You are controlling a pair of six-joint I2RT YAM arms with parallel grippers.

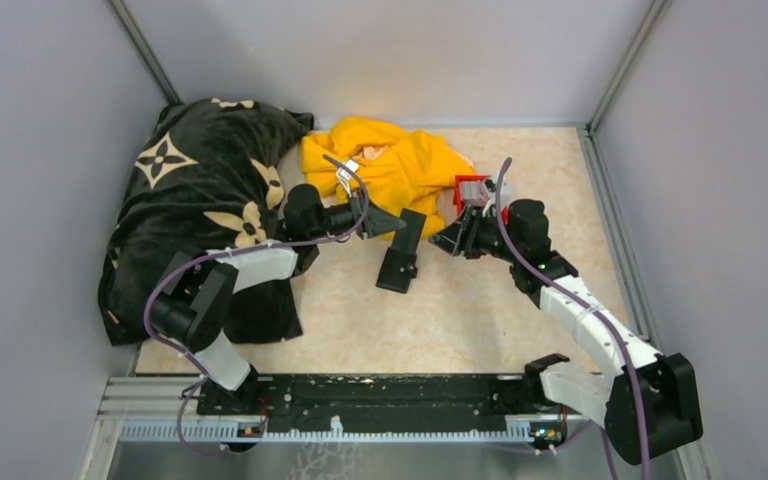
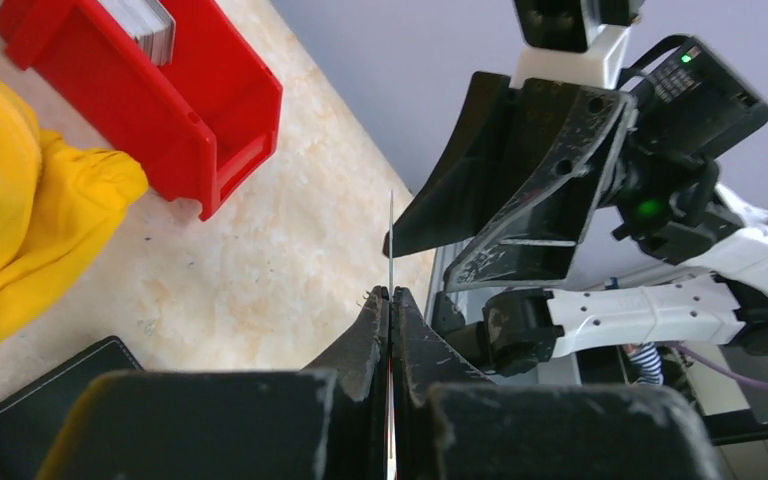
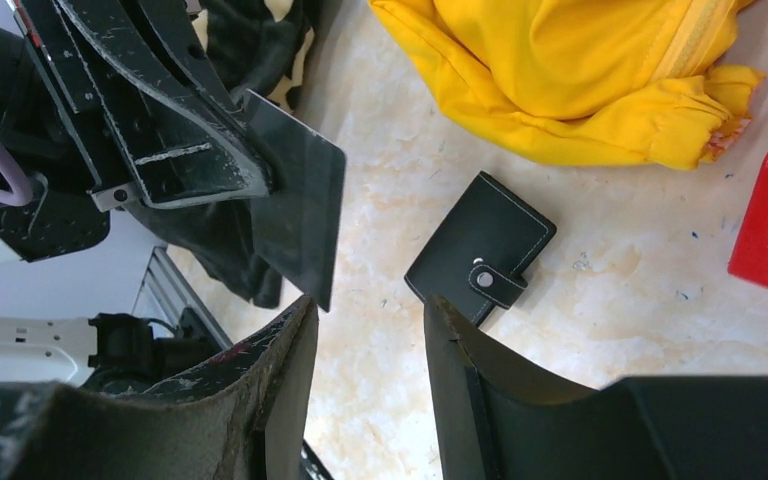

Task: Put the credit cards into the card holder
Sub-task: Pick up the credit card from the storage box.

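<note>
We see the left gripper (image 2: 391,298) pinched tight on one card (image 3: 300,225). The card is up in the air, left of the bin (image 2: 175,110), which is red. From the left wrist the card shows edge-on, only a thin line, so we cannot see its face.

The right gripper (image 3: 368,345) is very near the card, between it and the bin. Its jaws stand apart with nothing in them. We cannot tell if a finger touches the card's corner.

A stack (image 2: 145,28) of more cards sits in the bin, but the top edge of the picture cuts it off.

The wallet (image 3: 482,250) lies shut on the table (image 3: 600,290), left of the bin, with its tab snapped. A right finger hides one corner of it. From above, the wallet and the card are both dark and hard to tell apart.

A yellow cloth (image 1: 390,165) lies just beside the bin. A black blanket (image 1: 200,190) lies far left of the bin, partly under the left arm.
</note>
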